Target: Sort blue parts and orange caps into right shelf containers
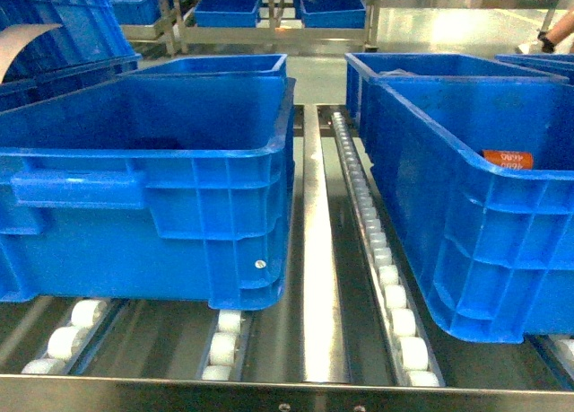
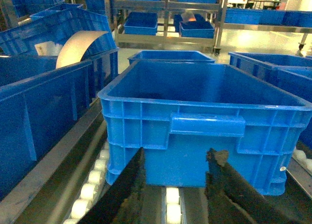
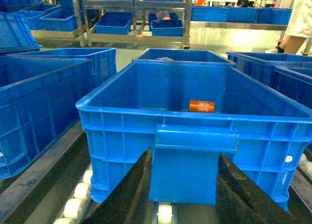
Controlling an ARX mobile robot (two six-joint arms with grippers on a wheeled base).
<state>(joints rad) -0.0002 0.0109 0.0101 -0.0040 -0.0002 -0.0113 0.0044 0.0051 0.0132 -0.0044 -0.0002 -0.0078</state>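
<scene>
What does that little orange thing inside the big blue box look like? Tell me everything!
The orange cap is a small, short cylinder lying on its side, bright orange with white printed characters too small to read. It lies inside the blue crate, near its back wall, apparently on the floor. In the head view only part of it peeks over the crate's rim. Nothing else is seen touching it, and neither end effector is near it.

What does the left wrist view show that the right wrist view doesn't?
Only the left wrist view shows the left gripper, open, facing the left crate, whose visible interior looks empty, plus a curled tan sheet in a crate further left.

Only the right wrist view shows the right gripper, open, before the right crate, with an orange cap near its back wall, and a person at far right.

Both show roller tracks and background shelving holding blue bins.
</scene>
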